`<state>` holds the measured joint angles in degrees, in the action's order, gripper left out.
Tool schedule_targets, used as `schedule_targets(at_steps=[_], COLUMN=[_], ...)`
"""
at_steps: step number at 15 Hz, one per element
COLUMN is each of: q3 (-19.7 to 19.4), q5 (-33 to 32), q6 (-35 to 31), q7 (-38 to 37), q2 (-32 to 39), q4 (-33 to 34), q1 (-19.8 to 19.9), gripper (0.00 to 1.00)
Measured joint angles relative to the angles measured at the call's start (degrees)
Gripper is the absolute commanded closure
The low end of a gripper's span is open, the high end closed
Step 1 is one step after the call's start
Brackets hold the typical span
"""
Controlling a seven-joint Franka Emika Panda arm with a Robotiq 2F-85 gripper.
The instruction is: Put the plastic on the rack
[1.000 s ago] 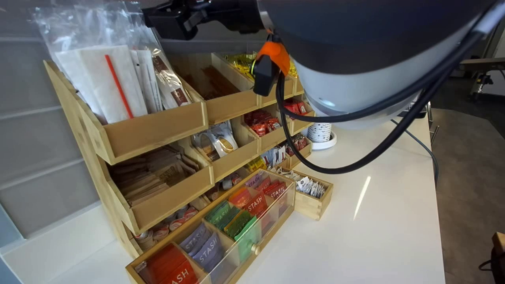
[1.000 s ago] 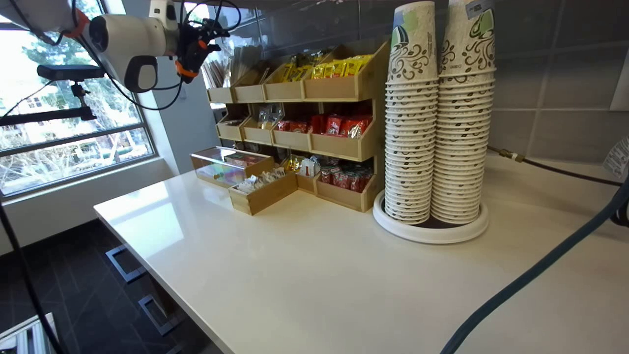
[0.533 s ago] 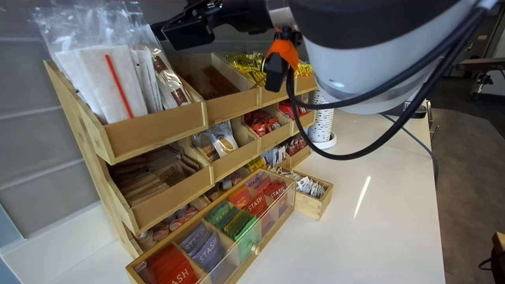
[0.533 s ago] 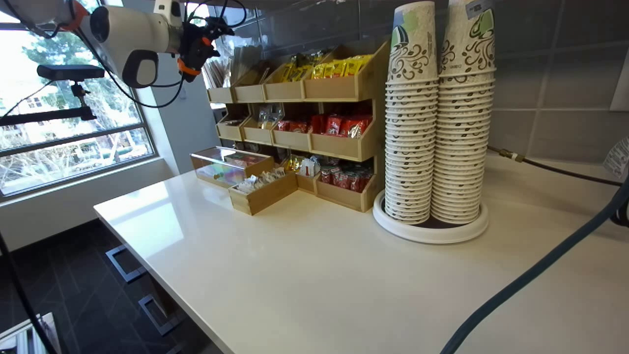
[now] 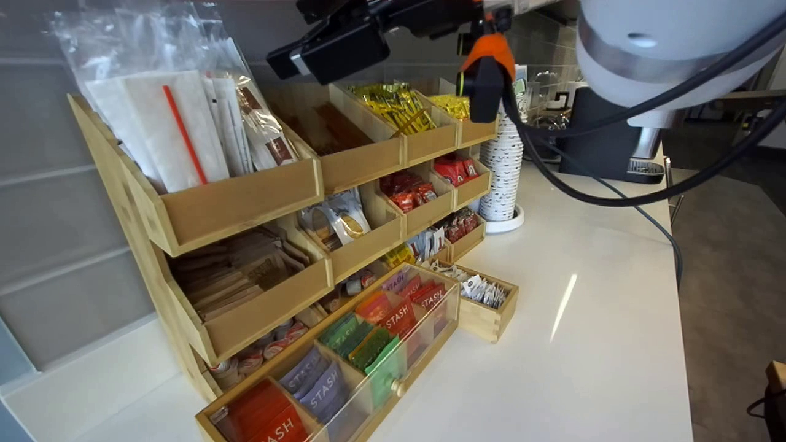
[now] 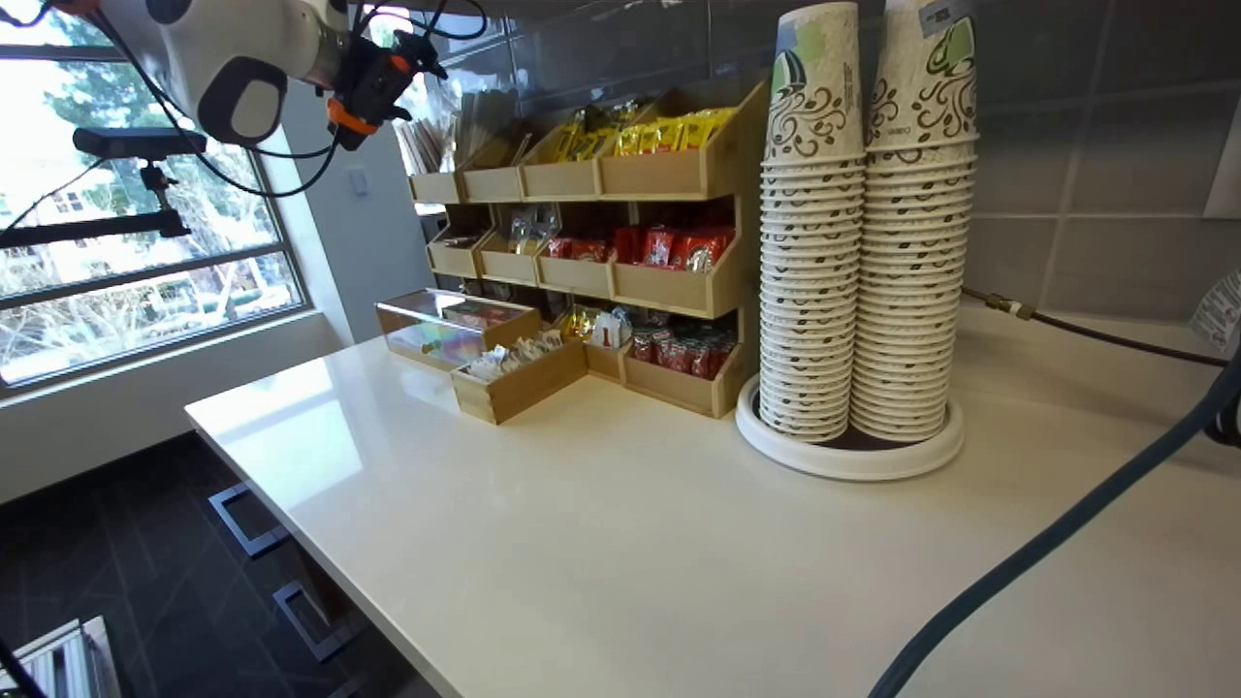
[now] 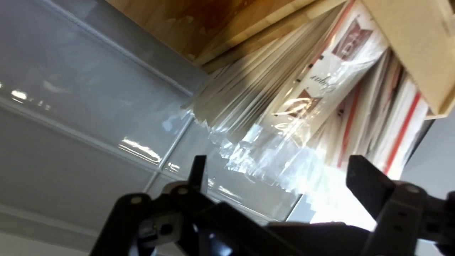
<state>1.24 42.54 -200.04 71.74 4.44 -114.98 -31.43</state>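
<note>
Clear plastic packaging [image 5: 144, 43] holding white wrapped packets stands in the top end compartment of the wooden rack [image 5: 245, 205]. It also shows at the rack's far end in an exterior view [image 6: 485, 121]. In the wrist view the plastic [image 7: 280, 160] has a crinkled open edge pointing at my gripper [image 7: 281, 172]. The jaws are wide apart with nothing between them, and the plastic lies beyond the fingertips. In an exterior view my gripper [image 5: 290, 35] hangs above the rack's top row, to the right of the plastic and apart from it. It also shows in an exterior view [image 6: 425, 94].
Rack compartments hold yellow packets [image 5: 399, 107], red packets [image 5: 454, 170] and brown sleeves [image 5: 245, 270]. A clear-fronted tea box [image 5: 398, 387] and a small wooden box of packets [image 5: 491, 319] stand before it. Cup stacks [image 6: 810, 291] stand beside the rack. A tiled wall [image 7: 71, 96] is behind.
My arm and gripper have drawn back from the plastic, moving right and slightly down in an exterior view. The plastic and the rack have not moved.
</note>
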Motion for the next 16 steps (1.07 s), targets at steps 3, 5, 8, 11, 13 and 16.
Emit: schedule_targets(at_steps=[3,5,8,11,13,16], q3=[-0.54,-1.08,-0.16,0.33,1.12,1.87], q5=[0.00,0.00,-4.16,-6.46,-9.62,-12.77], q6=[5.40,8.66,13.68,20.99,27.23,37.23], q7=[0.85,1.17,-0.92,-1.07,-2.22,-3.42], q2=[-4.79,-7.84,-12.29,-16.67,-19.42,-23.39], q4=[-4.04,-6.69,-10.96,-14.31,-16.01,-17.04], q1=[0.26,0.73,4.57,7.96,10.70,12.64], gripper=[0.00,0.00,0.00,0.00,0.00,0.00])
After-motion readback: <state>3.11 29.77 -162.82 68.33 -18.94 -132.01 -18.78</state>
